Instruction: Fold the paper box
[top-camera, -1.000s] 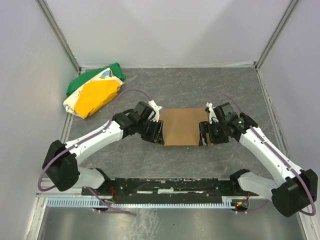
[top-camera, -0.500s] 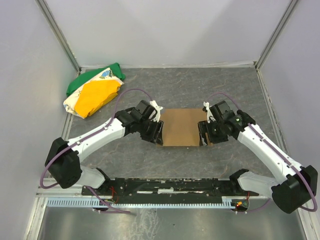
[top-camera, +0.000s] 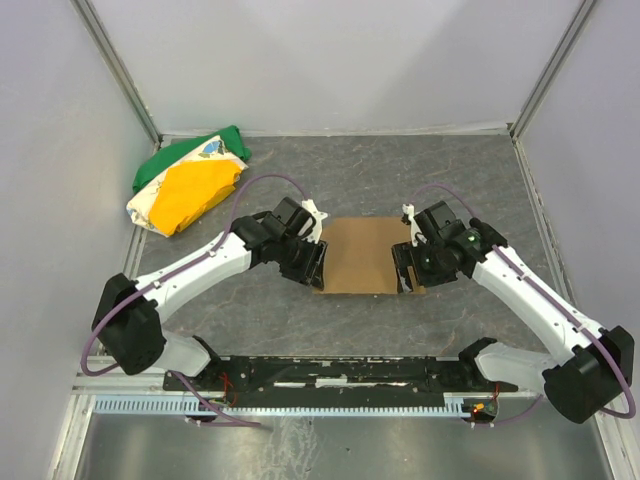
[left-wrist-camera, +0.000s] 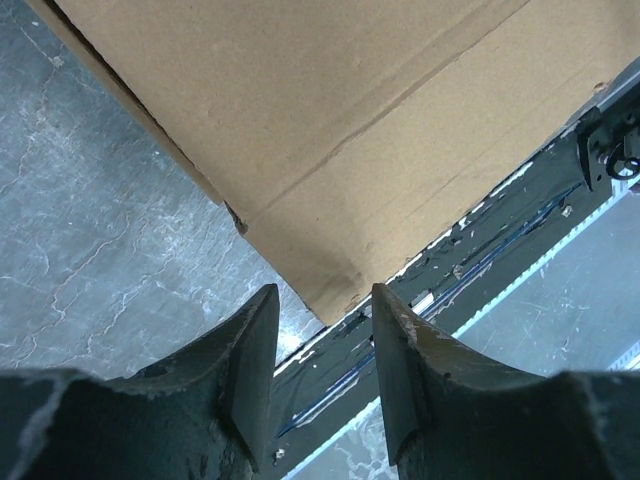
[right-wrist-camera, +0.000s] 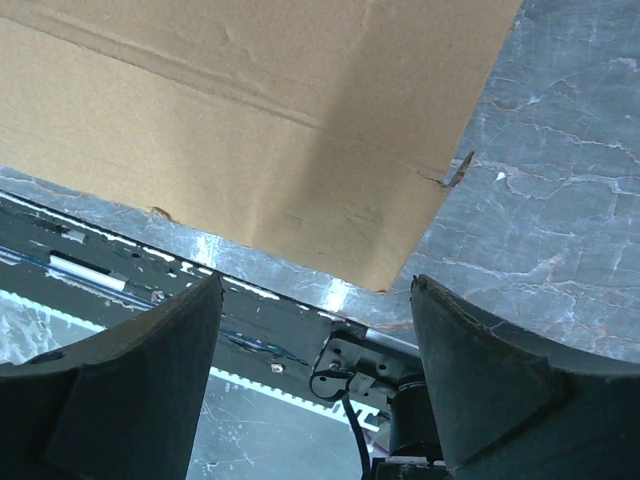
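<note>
Right gripper (top-camera: 405, 268) has stayed beside the paper box (top-camera: 360, 255) lying mid-table; its jaws stand wide at 3 o'clock, left gripper (top-camera: 318, 265) half-parted at 9 o'clock, neither clamping; folding apparently barely begun

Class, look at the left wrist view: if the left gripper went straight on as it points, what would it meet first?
Probably the paper box: its corner sits right ahead of the left gripper, in line with the gap between the open jaws; depth is unclear.
</note>
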